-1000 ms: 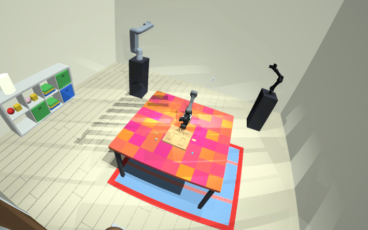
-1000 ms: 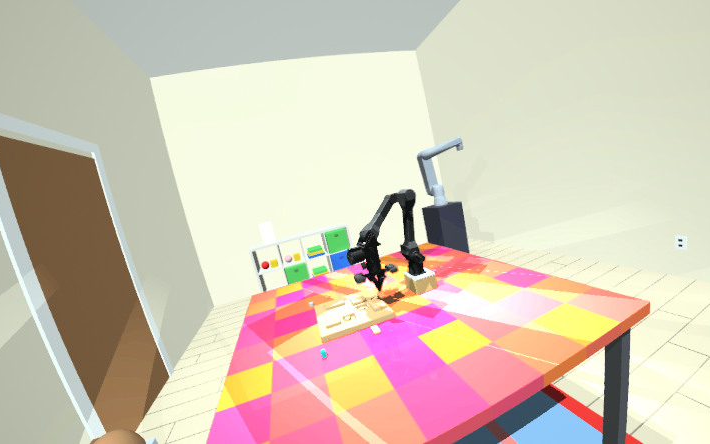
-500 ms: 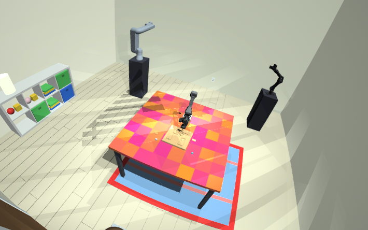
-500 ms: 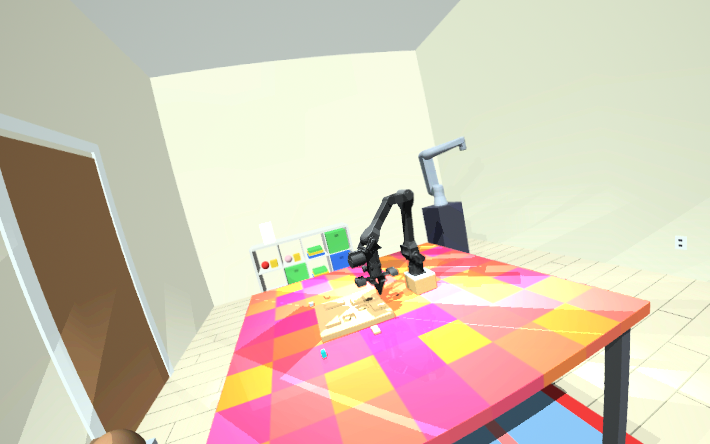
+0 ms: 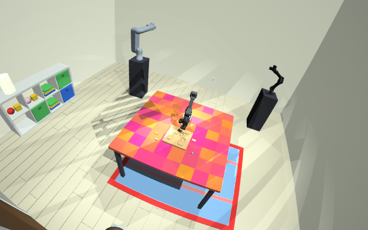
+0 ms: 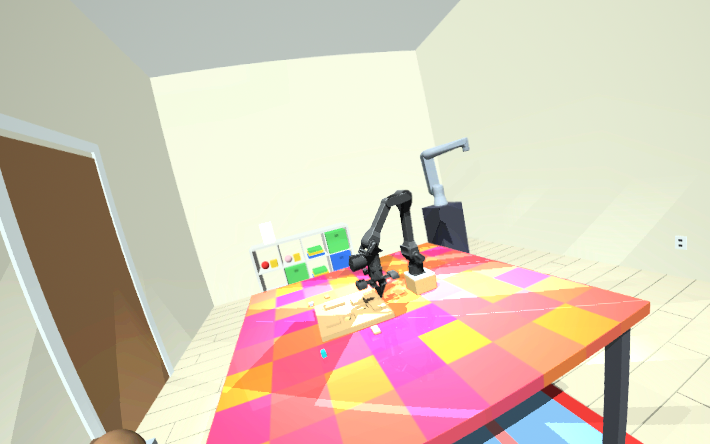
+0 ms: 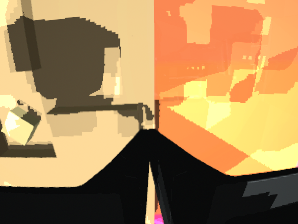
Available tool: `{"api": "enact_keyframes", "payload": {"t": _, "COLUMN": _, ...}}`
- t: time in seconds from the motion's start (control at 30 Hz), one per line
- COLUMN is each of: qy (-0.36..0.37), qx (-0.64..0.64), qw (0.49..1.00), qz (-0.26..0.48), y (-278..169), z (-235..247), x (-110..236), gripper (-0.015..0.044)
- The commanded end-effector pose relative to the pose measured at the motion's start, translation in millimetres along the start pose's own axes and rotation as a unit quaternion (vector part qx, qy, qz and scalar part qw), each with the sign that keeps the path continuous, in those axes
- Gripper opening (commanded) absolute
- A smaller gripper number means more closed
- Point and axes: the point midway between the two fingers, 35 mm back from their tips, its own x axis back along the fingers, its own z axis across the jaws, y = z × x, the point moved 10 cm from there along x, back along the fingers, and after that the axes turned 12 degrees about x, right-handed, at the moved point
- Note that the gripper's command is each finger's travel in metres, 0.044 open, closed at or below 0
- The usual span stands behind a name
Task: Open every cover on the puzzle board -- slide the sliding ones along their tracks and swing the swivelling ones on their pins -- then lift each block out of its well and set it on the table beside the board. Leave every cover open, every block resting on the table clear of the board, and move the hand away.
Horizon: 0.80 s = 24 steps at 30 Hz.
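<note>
The wooden puzzle board [image 5: 176,145] [image 6: 347,331] [image 7: 135,55] lies on the table. My gripper [image 5: 180,130] [image 6: 381,295] [image 7: 147,135] is shut and empty, low at the board's edge nearest the arm base. In the wrist view a pale block [image 7: 19,129] sits turned in an open square well, left of the fingertips. Off the board lie a cyan block [image 5: 192,153] [image 6: 323,353], a cream block [image 5: 194,140] [image 6: 375,329], a white block [image 5: 156,139] [image 6: 311,304] and a yellowish block [image 5: 156,133] [image 6: 326,296]. Shadows and small size hide how the covers stand.
The arm's base block [image 6: 421,281] stands on the patchwork table [image 5: 208,168] [image 6: 457,408] behind the board. A shelf [image 5: 22,125] [image 6: 256,270] and two other arms on dark pedestals [image 5: 139,76] [image 5: 262,110] stand away from the table. Strong shadows cross the board.
</note>
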Motion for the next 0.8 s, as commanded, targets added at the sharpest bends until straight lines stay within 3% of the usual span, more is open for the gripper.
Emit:
{"api": "enact_keyframes", "payload": {"t": 0.0, "qy": -0.002, "qx": -0.002, "qw": 1.0, "qz": -0.001, "y": 0, "z": -1, "x": -5, "gripper": 0.0}}
{"api": "enact_keyframes", "payload": {"t": 0.77, "qy": -0.001, "qx": -0.002, "qw": 1.0, "qz": -0.001, "y": 9, "z": 13, "x": -12, "gripper": 0.0}}
